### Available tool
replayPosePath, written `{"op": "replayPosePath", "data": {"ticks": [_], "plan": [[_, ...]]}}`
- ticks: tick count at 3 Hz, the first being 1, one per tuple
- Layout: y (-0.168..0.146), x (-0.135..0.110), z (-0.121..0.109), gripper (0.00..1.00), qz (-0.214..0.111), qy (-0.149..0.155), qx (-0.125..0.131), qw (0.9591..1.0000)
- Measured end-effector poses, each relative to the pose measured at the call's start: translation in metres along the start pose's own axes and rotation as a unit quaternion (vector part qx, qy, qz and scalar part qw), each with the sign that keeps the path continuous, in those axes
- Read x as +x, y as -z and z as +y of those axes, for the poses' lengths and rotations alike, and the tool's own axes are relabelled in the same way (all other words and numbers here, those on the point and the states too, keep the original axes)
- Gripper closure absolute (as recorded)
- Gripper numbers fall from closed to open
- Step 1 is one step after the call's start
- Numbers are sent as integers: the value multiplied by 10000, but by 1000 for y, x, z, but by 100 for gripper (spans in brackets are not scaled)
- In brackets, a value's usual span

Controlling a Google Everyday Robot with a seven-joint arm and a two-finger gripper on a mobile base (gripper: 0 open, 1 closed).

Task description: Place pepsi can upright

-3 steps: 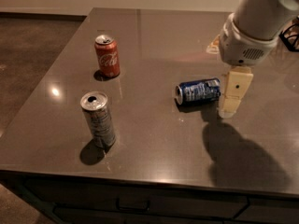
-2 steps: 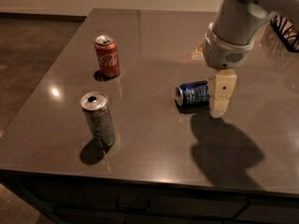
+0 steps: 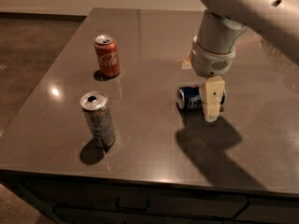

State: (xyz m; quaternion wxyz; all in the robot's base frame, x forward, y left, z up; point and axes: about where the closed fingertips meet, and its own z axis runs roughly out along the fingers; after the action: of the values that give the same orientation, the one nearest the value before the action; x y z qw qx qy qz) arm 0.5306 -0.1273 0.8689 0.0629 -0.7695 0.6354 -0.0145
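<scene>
The pepsi can (image 3: 189, 98) is dark blue with white patches. It lies on its side right of the middle of the dark table (image 3: 149, 45), its silver end facing left. My gripper (image 3: 211, 107) hangs straight down from the grey-white arm (image 3: 216, 41). It stands over the right half of the can and hides that part. Its cream tip hangs above the table just in front of the can.
A red Coca-Cola can (image 3: 107, 56) stands upright at the back left. A taller silver-grey can (image 3: 98, 119) stands upright at the front left. The table's front edge (image 3: 140, 181) has drawers below it. The floor lies to the left.
The arm has moved left and down, from beside the can's right end to over its right half. The can has stayed lying but turned slightly.
</scene>
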Motion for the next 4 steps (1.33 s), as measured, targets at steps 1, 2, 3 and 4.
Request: {"op": "replayPosePath", "data": {"ticks": [1,2,3,4], "plan": [[-14,0,-1,0,204,146,-118,9996],[-23,1,-2,20,339,152,-281,9989],[-24,-2,-3,42,369,93,-372,9986],[-20,-7,-6,65,311,25,-412,9987]]}}
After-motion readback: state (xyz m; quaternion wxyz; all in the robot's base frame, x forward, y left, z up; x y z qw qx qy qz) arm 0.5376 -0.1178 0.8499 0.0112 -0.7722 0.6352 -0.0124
